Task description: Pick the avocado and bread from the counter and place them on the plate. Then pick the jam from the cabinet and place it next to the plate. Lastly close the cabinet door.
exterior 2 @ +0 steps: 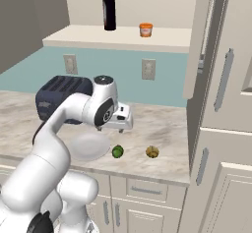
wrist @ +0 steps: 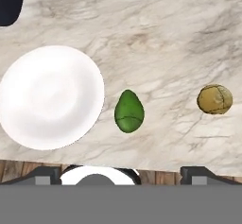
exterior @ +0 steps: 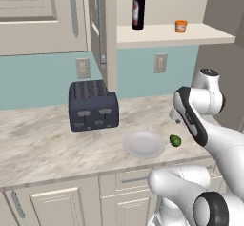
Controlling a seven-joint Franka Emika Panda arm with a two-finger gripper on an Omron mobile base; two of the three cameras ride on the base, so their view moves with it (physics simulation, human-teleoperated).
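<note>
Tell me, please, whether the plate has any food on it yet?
Empty: the plate is bare white, with the avocado and bread lying beside it on the counter.

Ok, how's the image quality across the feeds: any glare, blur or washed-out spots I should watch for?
Hand view: sharp, but the plate is nearly blown out white, its rim hard to read; the avocado and bread are crisp, with only faint shadows. Left base view: soft, even light, the avocado small but clear, with a small highlight. Right base view: the jam is small and lacks detail.
</note>
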